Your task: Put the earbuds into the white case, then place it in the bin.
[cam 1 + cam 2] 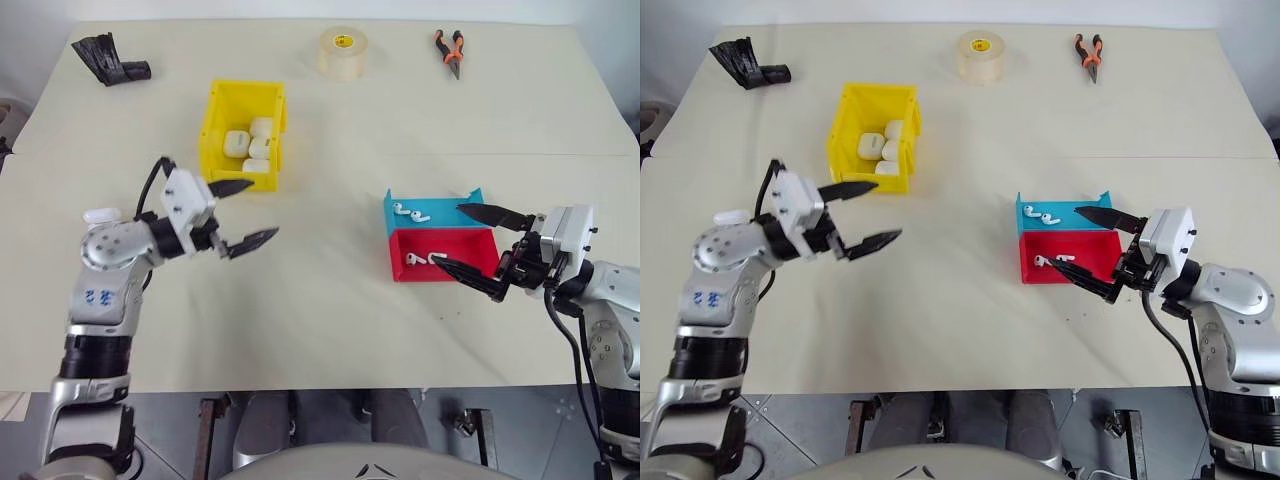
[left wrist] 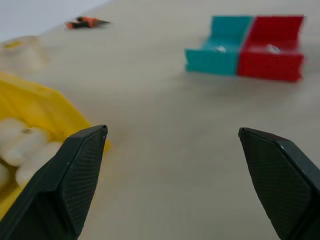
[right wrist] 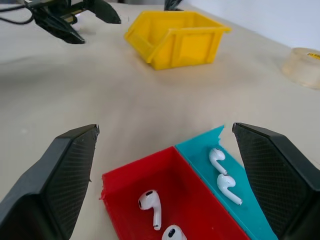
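Beige counter (image 1: 330, 300): earbuds (image 3: 151, 203) lie just ahead of the gaping right claw (image 1: 478, 246), stems seemingly crosswise; left claw (image 1: 243, 214), also apart, hangs beside the bin (image 1: 243, 130).

I see bright, even overhead light on the worktop (image 1: 330, 300), with soft short shadows and no glare. My left wrist view blurs the yellow bin (image 2: 35, 107) and distant trays.

A wide table (image 1: 330, 330) under a cream cloth meets a pale wall behind, evenly lit.
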You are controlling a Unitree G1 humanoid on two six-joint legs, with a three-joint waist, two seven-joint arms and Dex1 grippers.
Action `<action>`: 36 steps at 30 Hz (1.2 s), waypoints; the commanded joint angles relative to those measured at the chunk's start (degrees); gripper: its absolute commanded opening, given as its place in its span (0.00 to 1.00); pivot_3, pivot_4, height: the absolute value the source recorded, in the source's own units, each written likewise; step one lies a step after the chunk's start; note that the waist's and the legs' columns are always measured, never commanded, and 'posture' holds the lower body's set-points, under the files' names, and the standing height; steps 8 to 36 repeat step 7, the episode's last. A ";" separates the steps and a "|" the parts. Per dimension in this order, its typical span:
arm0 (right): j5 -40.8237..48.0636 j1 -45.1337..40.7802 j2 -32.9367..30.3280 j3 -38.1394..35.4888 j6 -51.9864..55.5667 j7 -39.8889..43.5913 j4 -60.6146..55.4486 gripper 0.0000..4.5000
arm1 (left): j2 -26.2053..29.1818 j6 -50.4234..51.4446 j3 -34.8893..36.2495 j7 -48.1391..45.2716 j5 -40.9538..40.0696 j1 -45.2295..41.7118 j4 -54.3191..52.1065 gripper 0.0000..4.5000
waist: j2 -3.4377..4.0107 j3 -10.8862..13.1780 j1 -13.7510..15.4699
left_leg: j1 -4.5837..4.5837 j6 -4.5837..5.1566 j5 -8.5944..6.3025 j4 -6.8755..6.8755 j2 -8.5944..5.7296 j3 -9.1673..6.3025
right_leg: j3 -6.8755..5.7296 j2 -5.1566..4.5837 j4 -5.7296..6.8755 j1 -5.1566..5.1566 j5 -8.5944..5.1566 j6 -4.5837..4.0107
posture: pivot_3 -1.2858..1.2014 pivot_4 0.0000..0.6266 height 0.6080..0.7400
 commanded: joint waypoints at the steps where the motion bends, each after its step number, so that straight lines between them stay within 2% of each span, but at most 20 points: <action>1: 0.47 -0.39 -1.56 -0.48 -0.44 2.25 0.78 1.00 | 1.48 -2.10 2.78 -1.83 -2.61 0.82 -2.42 1.00 | 0.00 0.00 0.11 | 0.00 0.00 0.00 0.01 0.00 0.00 | 0.01 0.00 0.01 0.00 0.00 0.00 | 0.52 0.24 1.00; 36: 0.05 -1.97 -1.40 -0.76 -1.54 2.38 2.55 1.00 | 1.18 -3.50 2.20 -1.87 -2.36 2.56 -3.26 1.00 | 0.00 0.00 -0.20 | 0.01 0.00 0.00 -0.02 -0.01 0.04 | 0.03 0.00 0.00 -0.01 0.00 0.00 | 0.52 0.24 1.00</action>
